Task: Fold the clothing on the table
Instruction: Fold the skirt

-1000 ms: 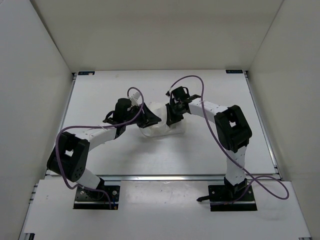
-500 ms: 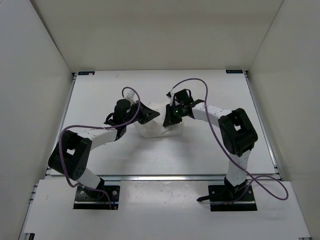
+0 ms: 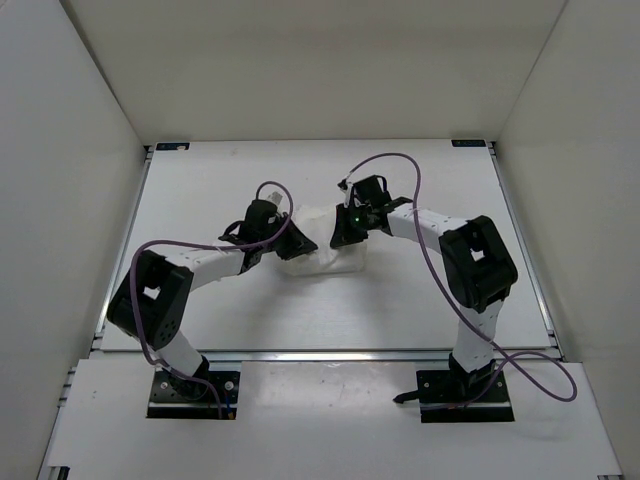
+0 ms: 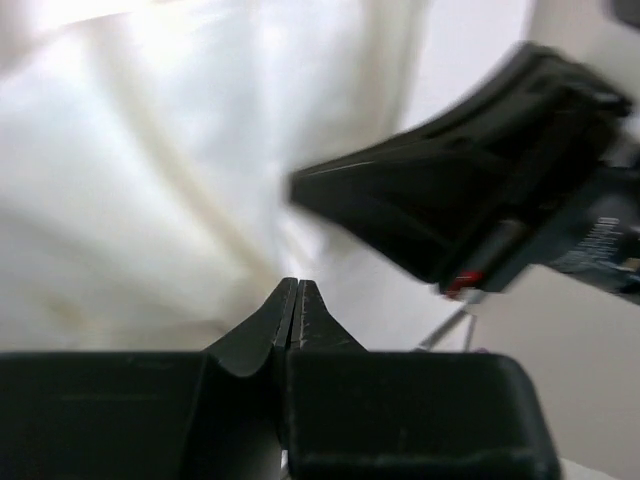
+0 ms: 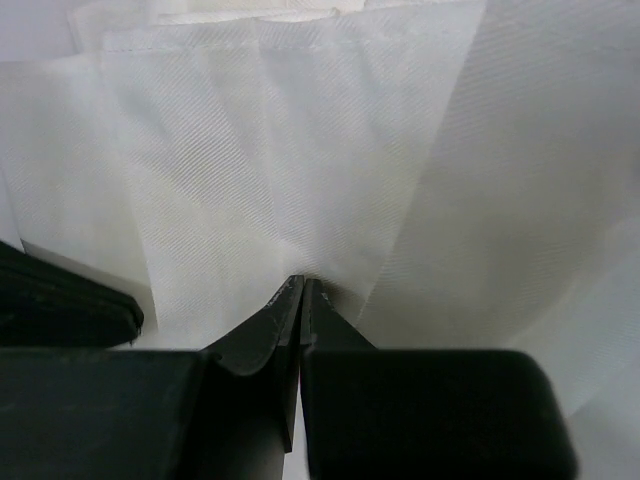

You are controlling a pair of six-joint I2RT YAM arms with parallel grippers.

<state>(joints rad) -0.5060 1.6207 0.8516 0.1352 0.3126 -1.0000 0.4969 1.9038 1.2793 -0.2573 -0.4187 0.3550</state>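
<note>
Item one, your left gripper (image 4: 297,298): jaws pressed together, with a pinch of the clothing (image 4: 150,180) caught at their tips and folds fanning away from the grip. Item two, your right gripper (image 5: 301,292): jaws likewise closed tight on the clothing, pleats running up from the tips to a stitched hem at the top of the wrist view. Seen from above, you had the two grippers near each other, the left at the clothing's left side, the right at its right side. The right gripper's black body showed blurred in the left wrist view, just beyond the fabric. The clothing, white and bunched, sat near the middle of the table (image 3: 430,290), between the two arms. White walls (image 3: 300,70) stood round the table. A purple cable (image 3: 395,160) looped over each arm.
</note>
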